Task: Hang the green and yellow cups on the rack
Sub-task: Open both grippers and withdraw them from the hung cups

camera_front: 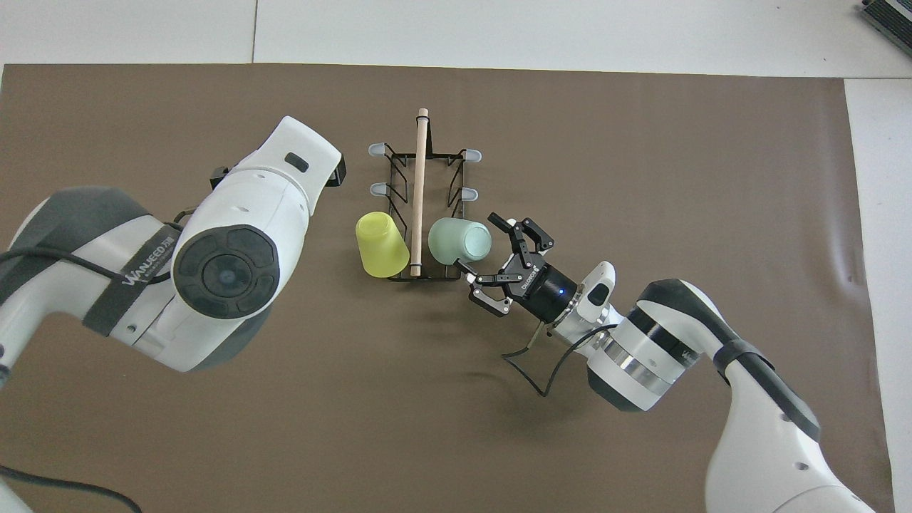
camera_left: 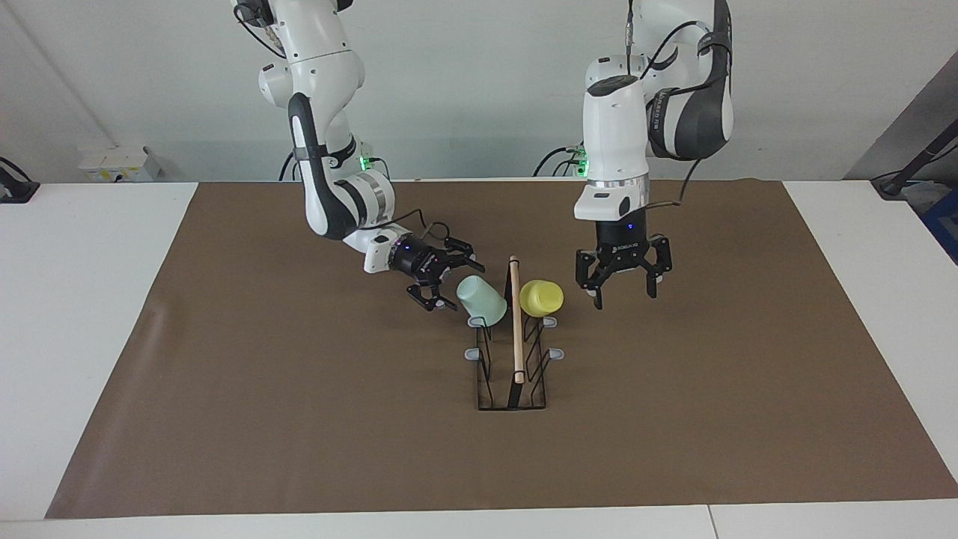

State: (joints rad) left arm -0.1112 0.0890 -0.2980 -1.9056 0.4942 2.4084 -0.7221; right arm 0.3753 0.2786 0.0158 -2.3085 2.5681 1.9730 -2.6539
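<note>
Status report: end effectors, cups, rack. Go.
Left end effector open, over mat beside yellow cup. Right end effector open beside green cup. Both cups hang on rack. Nothing obstructing.

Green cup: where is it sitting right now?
The green cup hangs tilted on the rack, on the prong nearest the robots toward the right arm's end, across the wooden rod from the yellow cup.

Both Franka arms: glossy white shells, dark grey joint bands, silver wrist rings. Grey "WANJEED" strap and black round joint cap on one. Black linkage grippers with blue LEDs, black cables looping off wrists, green lights near the bases.
</note>
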